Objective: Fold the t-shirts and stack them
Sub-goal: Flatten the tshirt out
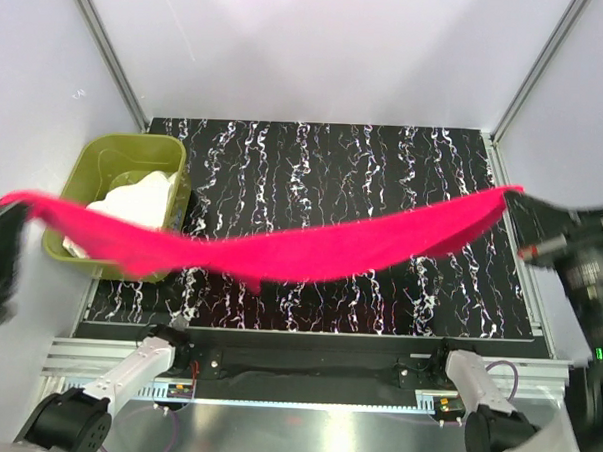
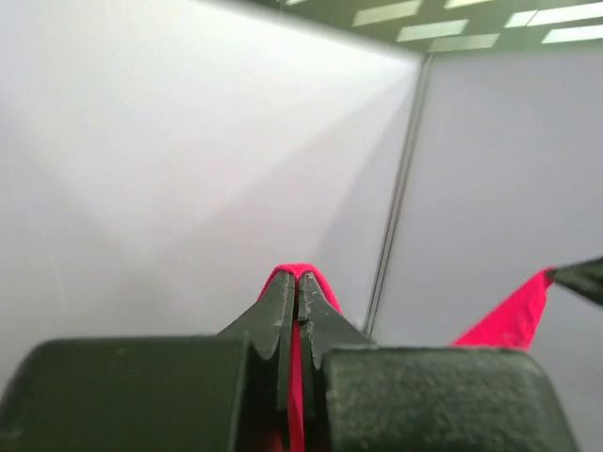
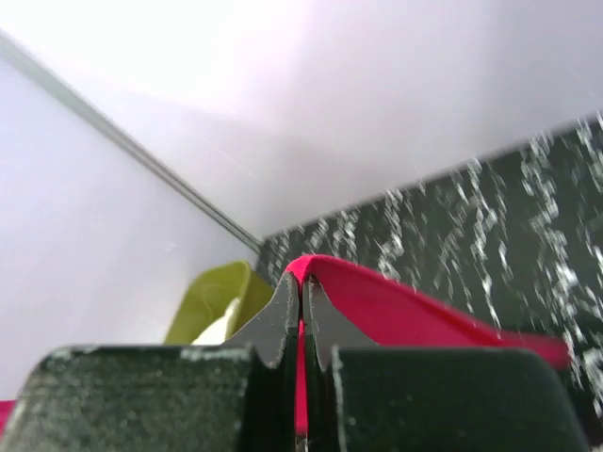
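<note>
Between both clamped jaws, red t-shirt (image 1: 300, 252)

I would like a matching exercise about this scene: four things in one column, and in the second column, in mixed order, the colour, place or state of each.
Things:
1. red shirt
2. white shirts
3. tub
4. table

Descriptions:
a. black with white veins
b. olive-green
c. lying in the tub
d. stretched in the air between the left gripper and the right gripper, both shut on it

Pairs: 1-d, 2-c, 3-b, 4-a
</note>
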Tool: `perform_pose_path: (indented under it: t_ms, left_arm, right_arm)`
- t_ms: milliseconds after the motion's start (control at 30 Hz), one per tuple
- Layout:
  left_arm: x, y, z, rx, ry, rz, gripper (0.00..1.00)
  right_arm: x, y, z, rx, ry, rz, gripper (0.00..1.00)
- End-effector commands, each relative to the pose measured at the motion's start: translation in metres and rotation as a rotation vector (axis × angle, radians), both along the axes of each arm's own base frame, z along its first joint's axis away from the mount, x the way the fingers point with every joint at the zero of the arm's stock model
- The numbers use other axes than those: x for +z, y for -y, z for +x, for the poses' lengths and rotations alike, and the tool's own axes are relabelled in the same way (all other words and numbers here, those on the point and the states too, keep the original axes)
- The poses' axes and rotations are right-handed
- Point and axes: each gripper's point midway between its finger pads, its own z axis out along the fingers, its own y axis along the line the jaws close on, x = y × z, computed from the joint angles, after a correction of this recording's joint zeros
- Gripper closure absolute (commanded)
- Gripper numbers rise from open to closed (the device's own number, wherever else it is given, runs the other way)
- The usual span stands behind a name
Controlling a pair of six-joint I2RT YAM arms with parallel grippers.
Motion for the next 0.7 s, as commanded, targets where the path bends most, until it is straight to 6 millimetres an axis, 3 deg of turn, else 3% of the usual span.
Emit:
perform_pose_path:
  t_ms: [0,67,100,133,167,200,233,267,300,367,400,433,467,500,533,567,600,633,667]
  left_arm:
    - [0.029,0.008,-0.023,-0.091,0.085,-0.016,1.0]
    - [0.029,0.014,-0.009,-0.1,0.054,-0.009,1.0]
    - [0.031,0.016,-0.001,-0.1,0.063,-0.013,1.0]
    - [0.013,0.025,0.025,-0.103,-0.006,0.001,1.0]
    - [0.006,0.03,0.041,-0.106,-0.028,0.002,1.0]
    - [0.01,0.033,0.054,-0.102,-0.003,-0.01,1.0]
    - [-0.014,0.044,0.094,-0.096,-0.093,0.006,1.0]
    - [-0.024,0.049,0.116,-0.088,-0.123,0.02,1.0]
    - [-0.035,0.059,0.152,-0.077,-0.167,0.039,1.0]
    - [-0.079,0.071,0.211,-0.041,-0.282,0.104,1.0]
    - [-0.113,0.078,0.257,-0.002,-0.361,0.13,1.0]
    - [-0.13,0.082,0.28,0.015,-0.401,0.155,1.0]
    - [-0.146,0.083,0.303,0.041,-0.426,0.202,1.0]
    - [-0.185,0.09,0.345,0.059,-0.527,0.237,1.0]
    - [-0.193,0.093,0.364,0.055,-0.549,0.244,1.0]
    - [-0.207,0.097,0.382,0.046,-0.57,0.269,1.0]
    - [-0.245,0.102,0.42,0.058,-0.64,0.288,1.0]
    - [-0.254,0.104,0.437,0.056,-0.656,0.284,1.0]
    - [-0.271,0.099,0.456,0.074,-0.687,0.285,1.0]
  right_arm:
    - [0.023,-0.012,-0.021,0.053,0.101,-0.015,1.0]
    - [0.015,-0.01,-0.019,0.043,0.069,-0.001,1.0]
    - [0.0,-0.004,-0.008,0.018,0.024,0.007,1.0]
    - [-0.003,-0.001,0.0,0.007,0.019,0.016,1.0]
    - [-0.007,0.006,0.01,-0.031,0.009,0.018,1.0]
    - [-0.026,0.014,0.032,-0.055,-0.052,0.03,1.0]
    - [-0.028,0.02,0.045,-0.081,-0.058,0.037,1.0]
    - [-0.051,0.03,0.072,-0.115,-0.129,0.038,1.0]
    - [-0.06,0.034,0.087,-0.127,-0.16,0.054,1.0]
    - [-0.081,0.045,0.117,-0.166,-0.226,0.055,1.0]
    - [-0.113,0.05,0.145,-0.177,-0.344,0.09,1.0]
    - [-0.126,0.055,0.159,-0.198,-0.402,0.102,1.0]
    - [-0.149,0.06,0.185,-0.205,-0.48,0.107,1.0]
    - [-0.163,0.065,0.199,-0.223,-0.518,0.101,1.0]
    - [-0.181,0.073,0.21,-0.258,-0.579,0.107,1.0]
    - [-0.215,0.086,0.233,-0.31,-0.678,0.092,1.0]
    - [-0.232,0.09,0.246,-0.309,-0.713,0.063,1.0]
    - [-0.245,0.096,0.261,-0.325,-0.732,0.073,1.0]
    - [-0.276,0.1,0.283,-0.322,-0.799,0.087,1.0]
